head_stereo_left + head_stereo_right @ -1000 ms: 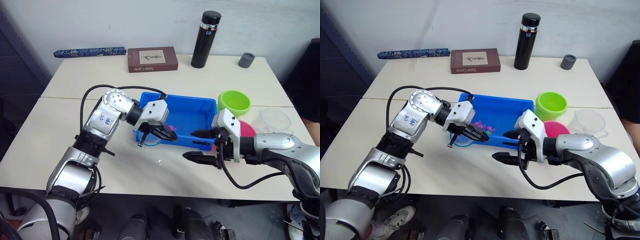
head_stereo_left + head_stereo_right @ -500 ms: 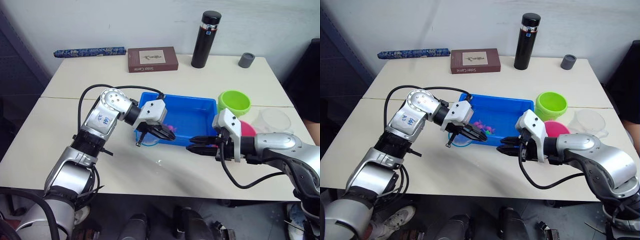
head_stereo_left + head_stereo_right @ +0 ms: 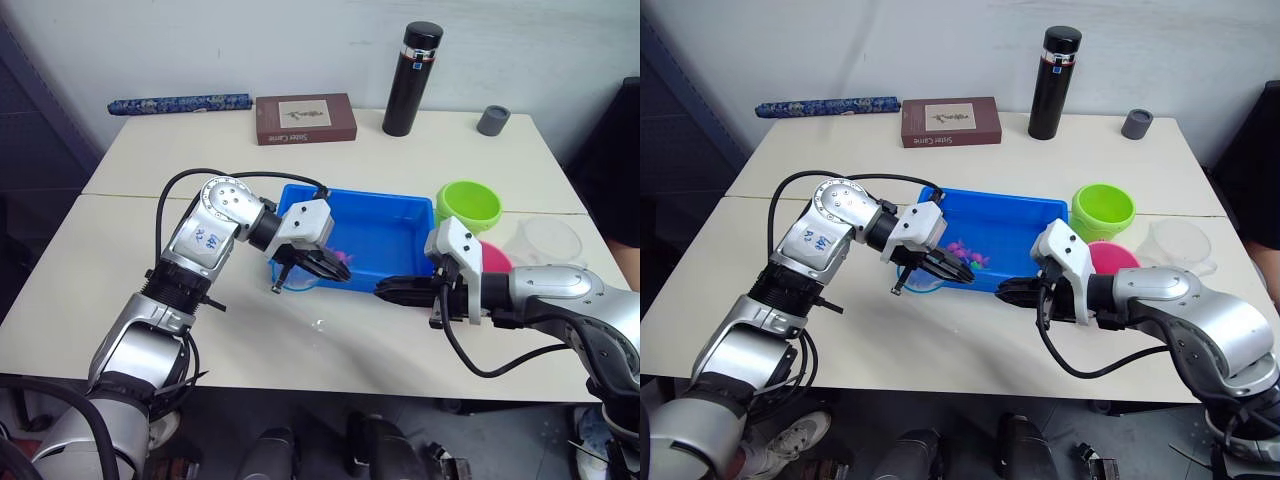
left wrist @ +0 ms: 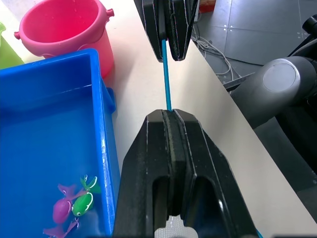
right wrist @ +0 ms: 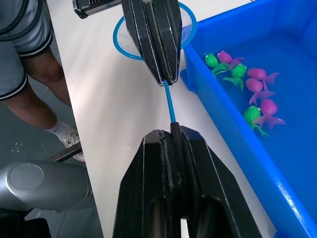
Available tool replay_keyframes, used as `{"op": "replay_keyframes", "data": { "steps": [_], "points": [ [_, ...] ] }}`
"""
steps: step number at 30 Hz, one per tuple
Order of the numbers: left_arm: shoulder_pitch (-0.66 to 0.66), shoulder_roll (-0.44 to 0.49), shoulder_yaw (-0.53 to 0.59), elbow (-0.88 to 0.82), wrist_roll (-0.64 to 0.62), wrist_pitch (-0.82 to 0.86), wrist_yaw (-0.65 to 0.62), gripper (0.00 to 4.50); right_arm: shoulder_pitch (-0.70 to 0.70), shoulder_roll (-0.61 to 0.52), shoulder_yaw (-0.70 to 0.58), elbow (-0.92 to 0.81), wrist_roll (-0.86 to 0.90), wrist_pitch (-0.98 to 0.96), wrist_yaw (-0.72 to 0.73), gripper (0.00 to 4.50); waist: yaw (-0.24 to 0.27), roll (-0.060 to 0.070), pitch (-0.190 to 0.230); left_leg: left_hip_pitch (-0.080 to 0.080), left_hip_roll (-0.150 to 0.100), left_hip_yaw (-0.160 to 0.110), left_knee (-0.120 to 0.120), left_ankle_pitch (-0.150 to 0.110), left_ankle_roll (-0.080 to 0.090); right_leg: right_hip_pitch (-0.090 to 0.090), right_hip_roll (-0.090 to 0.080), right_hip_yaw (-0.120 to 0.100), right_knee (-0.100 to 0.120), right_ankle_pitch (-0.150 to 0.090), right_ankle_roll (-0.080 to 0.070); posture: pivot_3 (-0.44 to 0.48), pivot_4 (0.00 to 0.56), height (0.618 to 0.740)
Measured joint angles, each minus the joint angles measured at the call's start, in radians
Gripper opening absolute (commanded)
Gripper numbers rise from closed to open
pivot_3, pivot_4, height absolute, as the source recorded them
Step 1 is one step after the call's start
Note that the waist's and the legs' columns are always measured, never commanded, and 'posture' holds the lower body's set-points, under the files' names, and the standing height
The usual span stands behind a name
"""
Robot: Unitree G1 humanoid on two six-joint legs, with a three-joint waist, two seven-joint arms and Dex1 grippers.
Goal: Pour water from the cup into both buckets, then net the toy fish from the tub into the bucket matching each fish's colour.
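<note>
While both grippers pinch the net's thin blue handle [image 5: 169, 101], the left gripper [image 3: 330, 268] holds the hoop end and the right gripper [image 3: 392, 290] the far end. Net hoop [image 5: 124, 42] is held above the table [image 3: 120, 270], beside the blue tub [image 3: 400, 215]. Pink and green toy fish [image 5: 247, 94] sit in the tub.

Black thermos [image 3: 410, 79] stood upright at top centre, on far table edge. Small grey cup [image 3: 493, 120] sat right of it, apart. Brown book [image 3: 305, 118] lay flat, left of thermos. Blue patterned roll [image 3: 179, 103] lay along wall, upper left.
</note>
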Motion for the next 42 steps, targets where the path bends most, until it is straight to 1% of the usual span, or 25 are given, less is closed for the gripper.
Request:
{"op": "replay_keyframes", "data": {
  "steps": [1, 4, 8, 9, 10, 11, 12, 16, 19, 22, 23, 27, 28, 30, 32, 34, 37, 39, 42],
  "points": [
    [0.000, 0.000, 0.000, 0.000, -0.001, 0.008, 0.001, 0.00, 0.000, 0.000, 0.000, 0.000, 0.000, 0.000, 0.000, 0.01, 0.000, 0.000, 0.000, 0.000, 0.000, 0.000, 0.000, 0.000, 0.000, 0.000, 0.000, 0.000, 0.000, 0.000, 0.000, 0.000, 0.150, 0.739],
    [-0.001, 0.000, 0.001, 0.004, -0.003, 0.045, 0.007, 0.98, 0.000, 0.000, 0.000, 0.000, 0.001, 0.000, 0.002, 0.00, 0.000, 0.000, 0.000, 0.000, 0.000, 0.000, 0.000, 0.000, 0.000, 0.000, 0.000, 0.000, 0.000, 0.000, 0.000, 0.000, 0.150, 0.739],
    [-0.001, 0.004, 0.007, 0.031, -0.002, 0.072, 0.017, 2.69, 0.000, 0.000, 0.000, 0.000, 0.001, 0.000, 0.004, 0.00, 0.000, 0.000, 0.000, 0.000, 0.000, 0.000, 0.000, 0.000, 0.000, 0.000, 0.000, 0.000, 0.001, 0.000, 0.000, 0.000, 0.150, 0.739],
    [-0.001, 0.004, 0.015, 0.030, -0.003, 0.077, 0.017, 3.24, 0.000, 0.000, 0.000, 0.000, 0.001, 0.000, 0.004, 0.00, 0.000, 0.000, 0.000, 0.000, 0.000, 0.000, 0.000, 0.000, 0.000, 0.000, 0.000, 0.000, 0.001, 0.000, 0.000, 0.000, 0.150, 0.739],
    [-0.002, 0.005, 0.027, 0.030, -0.006, 0.083, 0.019, 3.60, 0.000, 0.000, 0.000, 0.000, 0.001, 0.000, 0.006, 0.00, 0.000, 0.000, 0.000, 0.000, 0.000, 0.000, 0.000, 0.000, 0.000, 0.000, 0.000, 0.000, 0.001, 0.000, 0.000, 0.000, 0.150, 0.739],
    [-0.005, 0.005, 0.039, 0.030, -0.009, 0.086, 0.024, 4.13, 0.001, 0.000, 0.000, 0.000, 0.001, 0.000, 0.007, 0.00, 0.000, 0.000, 0.000, 0.000, 0.000, 0.000, 0.000, 0.000, 0.000, 0.000, 0.000, 0.000, 0.001, 0.000, 0.000, 0.000, 0.150, 0.739],
    [-0.008, 0.006, 0.045, 0.030, -0.010, 0.088, 0.026, 4.45, 0.001, 0.000, 0.000, 0.000, 0.001, 0.000, 0.008, 0.00, 0.000, 0.000, 0.000, 0.000, 0.000, 0.000, 0.000, 0.000, 0.000, 0.000, 0.000, 0.000, 0.001, 0.000, 0.000, 0.000, 0.150, 0.739],
    [-0.043, 0.012, 0.134, 0.029, -0.059, 0.149, 0.057, 4.45, 0.003, 0.000, 0.000, 0.000, -0.001, -0.001, 0.009, 0.00, 0.000, 0.000, 0.000, 0.000, 0.000, 0.000, 0.000, 0.000, 0.000, 0.000, 0.000, 0.000, 0.001, 0.000, 0.000, 0.000, 0.150, 0.739],
    [-0.065, 0.033, 0.213, 0.019, -0.115, 0.246, 0.096, 4.45, 0.005, -0.001, 0.000, 0.000, -0.007, -0.005, 0.009, 0.00, -0.001, 0.000, 0.000, 0.000, 0.000, 0.000, 0.000, 0.000, 0.000, 0.000, 0.000, 0.000, 0.001, 0.000, 0.000, 0.000, 0.150, 0.739],
    [-0.072, 0.062, 0.290, 0.003, -0.153, 0.328, 0.157, 4.45, 0.012, -0.009, 0.000, 0.001, -0.027, -0.012, 0.010, 0.00, -0.002, 0.000, 0.000, 0.000, 0.000, 0.000, 0.000, 0.000, 0.000, 0.000, 0.000, 0.000, 0.003, 0.000, 0.000, 0.000, 0.150, 0.739],
    [-0.073, 0.080, 0.330, -0.003, -0.170, 0.359, 0.198, 4.45, 0.012, -0.013, 0.002, 0.008, -0.045, -0.025, 0.009, 0.00, -0.003, 0.000, 0.000, 0.000, 0.000, 0.000, 0.000, 0.000, 0.000, -0.001, 0.000, 0.000, 0.003, 0.000, 0.000, 0.000, 0.150, 0.739],
    [-0.063, 0.134, 0.414, -0.010, -0.183, 0.409, 0.290, 4.45, 0.013, -0.028, 0.003, 0.019, -0.108, -0.082, 0.008, 0.00, -0.002, 0.000, 0.000, 0.000, 0.000, 0.000, 0.000, 0.000, 0.000, -0.001, 0.000, 0.000, 0.003, 0.000, 0.000, 0.000, 0.150, 0.739],
    [-0.039, 0.155, 0.435, -0.031, -0.182, 0.412, 0.320, 4.45, 0.013, -0.030, 0.005, 0.021, -0.131, -0.108, 0.011, 0.00, -0.003, 0.000, 0.000, 0.000, 0.000, 0.000, 0.000, 0.000, -0.001, -0.001, 0.000, 0.000, 0.003, 0.000, 0.000, 0.000, 0.150, 0.739],
    [0.063, 0.206, 0.479, -0.090, -0.178, 0.421, 0.372, 4.45, 0.018, -0.036, 0.000, 0.026, -0.157, -0.145, 0.013, 0.00, -0.008, 0.001, 0.000, 0.001, 0.000, 0.000, -0.001, 0.000, -0.001, -0.001, 0.000, 0.001, 0.003, 0.000, 0.000, 0.000, 0.150, 0.739],
    [0.188, 0.235, 0.507, -0.152, -0.179, 0.448, 0.407, 4.45, 0.018, -0.038, -0.010, 0.039, -0.166, -0.157, 0.013, 0.00, -0.007, 0.001, 0.000, 0.001, 0.000, 0.000, -0.001, 0.000, -0.001, -0.001, 0.001, 0.001, 0.003, 0.000, 0.000, 0.000, 0.150, 0.739],
    [0.267, 0.243, 0.512, -0.208, -0.186, 0.479, 0.426, 4.45, 0.017, -0.039, -0.023, 0.047, -0.166, -0.160, 0.013, 0.00, -0.002, 0.001, 0.000, 0.000, 0.000, 0.000, 0.000, 0.000, -0.001, -0.001, 0.000, 0.000, 0.003, 0.000, 0.000, 0.000, 0.150, 0.739],
    [0.338, 0.265, 0.545, -0.299, -0.211, 0.509, 0.457, 4.45, 0.010, -0.046, -0.040, 0.053, -0.168, -0.160, 0.013, 0.00, 0.005, 0.001, 0.000, -0.001, 0.000, -0.001, 0.001, -0.001, -0.001, 0.000, -0.001, 0.000, -0.001, 0.000, 0.001, 0.000, 0.150, 0.739],
    [0.381, 0.290, 0.572, -0.355, -0.222, 0.518, 0.475, 4.45, -0.007, -0.067, -0.041, 0.067, -0.185, -0.163, 0.013, 0.00, 0.001, 0.001, 0.000, -0.001, 0.000, -0.001, 0.000, -0.001, 0.000, 0.000, -0.001, 0.001, -0.001, 0.001, 0.001, 0.000, 0.150, 0.739],
    [0.449, 0.303, 0.588, -0.412, -0.249, 0.534, 0.481, 4.45, -0.039, -0.080, -0.037, 0.114, -0.230, -0.186, 0.014, 0.00, -0.002, 0.001, 0.000, 0.000, 0.000, 0.000, 0.000, -0.001, 0.000, 0.000, 0.000, 0.001, -0.001, 0.001, 0.001, 0.000, 0.150, 0.739]
  ]
}}
